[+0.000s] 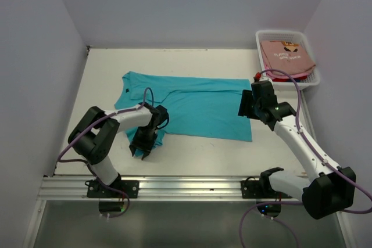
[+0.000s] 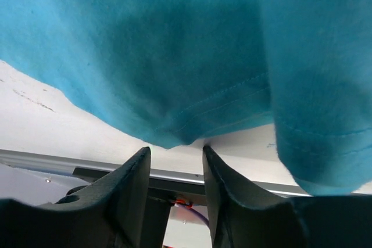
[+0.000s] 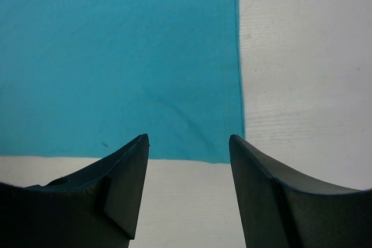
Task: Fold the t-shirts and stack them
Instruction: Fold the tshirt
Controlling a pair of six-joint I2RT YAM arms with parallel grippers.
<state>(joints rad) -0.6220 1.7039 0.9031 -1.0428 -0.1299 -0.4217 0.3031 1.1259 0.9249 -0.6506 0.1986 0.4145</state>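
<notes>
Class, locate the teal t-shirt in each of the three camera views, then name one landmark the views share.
Top external: the teal t-shirt lies spread flat in the picture's middle.
Left wrist: the t-shirt fills the top, a hem corner just beyond the open left pincer.
Right wrist: the t-shirt covers the upper left, its corner just beyond the open right pincer.
Shared landmark: the white table along the shirt's edge.

Setting: robotics lab test cell.
Evidence: white table (image 1: 192, 155) boxed in by plain pale walls (image 1: 186, 10) on three sides. Extruded aluminium rail (image 1: 186, 189) along near edge. Left arm (image 1: 110, 126) and right arm (image 1: 302, 143) bolted to rail on black base plates. Purple cables (image 1: 296, 94) looped along both arms. Props: teal t-shirt (image 1: 197, 105), white plastic basket (image 1: 279, 33) in far right corner.
</notes>
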